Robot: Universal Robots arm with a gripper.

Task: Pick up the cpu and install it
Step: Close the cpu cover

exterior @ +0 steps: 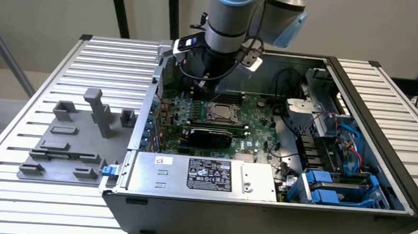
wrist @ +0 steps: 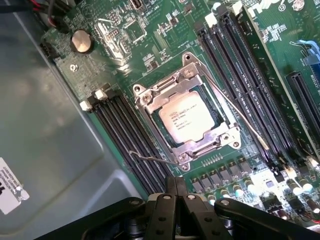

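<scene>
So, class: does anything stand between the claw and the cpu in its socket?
Nothing visible does. The shut claw hangs over the motherboard beside the socket frame, and the cpu lies uncovered inside it.

The cpu (wrist: pixel 192 121) sits in its metal-framed socket (wrist: pixel 226 142) on the motherboard (wrist: pixel 150 55), the closed end effector (wrist: pixel 176 186) empty above.

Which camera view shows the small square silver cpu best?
The wrist view: the square silver-topped cpu lies flat in its metal-framed socket, printed text visible. The exterior view shows it as a small pale square.
</scene>
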